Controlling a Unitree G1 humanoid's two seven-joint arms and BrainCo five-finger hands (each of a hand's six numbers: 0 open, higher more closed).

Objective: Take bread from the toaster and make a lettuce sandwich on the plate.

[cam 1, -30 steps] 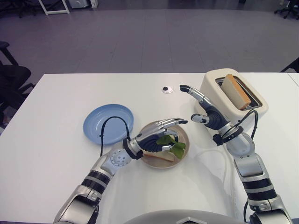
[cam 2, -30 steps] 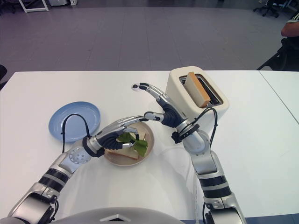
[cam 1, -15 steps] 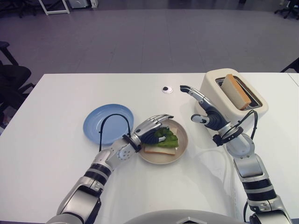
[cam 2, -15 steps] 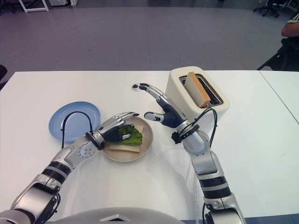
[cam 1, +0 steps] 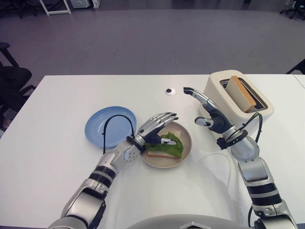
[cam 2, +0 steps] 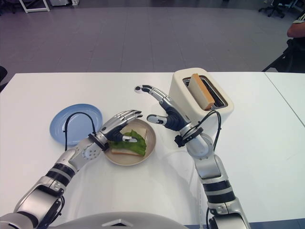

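The toaster [cam 1: 215,88], with an upright bread slice [cam 1: 240,93] sticking out, is sitting just right of the open, empty right hand [cam 1: 209,117]. Beneath the left hand [cam 1: 153,128], which is spreading wide and gripping nothing, the tan plate [cam 1: 187,137] is bearing flat bread [cam 1: 155,153] and lettuce [cam 1: 174,148]. Its thumb is possibly brushing the leaf.

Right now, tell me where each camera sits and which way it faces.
Left eye view: on the head, looking forward and down at the table; both arms show, left hand over the tan plate, right hand beside the toaster.
Right eye view: beside it on the head, same aim, same arms.
Shared: lettuce on bread, blue plate, slice in the toaster.
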